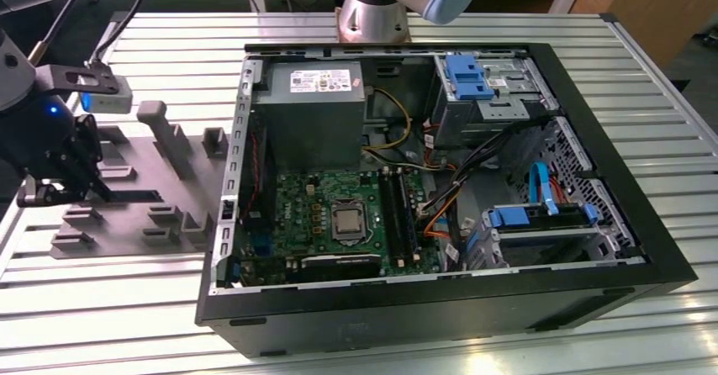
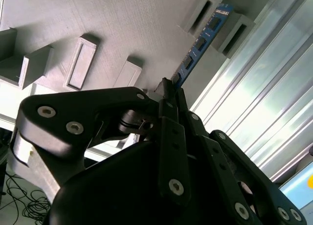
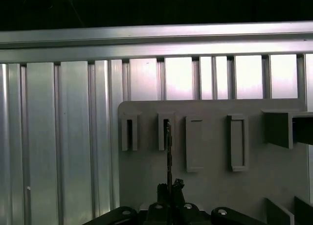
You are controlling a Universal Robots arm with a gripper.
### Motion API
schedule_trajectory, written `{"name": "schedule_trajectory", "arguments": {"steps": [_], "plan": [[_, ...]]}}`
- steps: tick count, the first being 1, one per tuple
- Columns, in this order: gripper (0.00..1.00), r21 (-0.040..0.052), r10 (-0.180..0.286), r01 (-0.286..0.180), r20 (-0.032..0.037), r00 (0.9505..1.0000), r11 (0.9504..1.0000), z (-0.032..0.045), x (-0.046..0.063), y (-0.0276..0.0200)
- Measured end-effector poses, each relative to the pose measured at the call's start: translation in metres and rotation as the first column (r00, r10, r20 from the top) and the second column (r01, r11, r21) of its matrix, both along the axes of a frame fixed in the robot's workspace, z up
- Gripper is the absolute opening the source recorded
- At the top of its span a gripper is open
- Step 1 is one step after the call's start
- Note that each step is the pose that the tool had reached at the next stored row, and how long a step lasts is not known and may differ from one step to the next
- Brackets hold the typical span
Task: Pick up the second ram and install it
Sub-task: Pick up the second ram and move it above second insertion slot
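Thin, flat, dark blue-green second ram (image 2: 200, 41) found on edge above grey moulded plastic fixture (image 2: 112, 24), far end free in the air above two slotted blocks (image 2: 239, 32), held up only by the gripper. Clamped at near end by black two-finger gripper (image 2: 168, 88), jaws closed flat against its faces. Lifted clear of its seat. Not installed: located at the exterior view's left, well apart from open black computer case (image 1: 662, 266) and long black memory slots (image 1: 395, 211).

second ram (image 2: 199, 44), thin bluish stick, on edge
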State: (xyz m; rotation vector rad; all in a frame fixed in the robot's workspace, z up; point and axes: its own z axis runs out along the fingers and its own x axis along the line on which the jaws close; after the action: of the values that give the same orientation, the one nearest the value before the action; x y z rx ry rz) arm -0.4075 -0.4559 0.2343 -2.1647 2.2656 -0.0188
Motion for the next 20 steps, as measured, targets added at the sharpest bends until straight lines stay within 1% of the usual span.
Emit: {"name": "schedule_trajectory", "arguments": {"steps": [20], "plan": [[0.14, 0.0, 0.0, 0.0, 0.0, 1.0, 1.0, 0.009, 0.0, 0.0]]}}
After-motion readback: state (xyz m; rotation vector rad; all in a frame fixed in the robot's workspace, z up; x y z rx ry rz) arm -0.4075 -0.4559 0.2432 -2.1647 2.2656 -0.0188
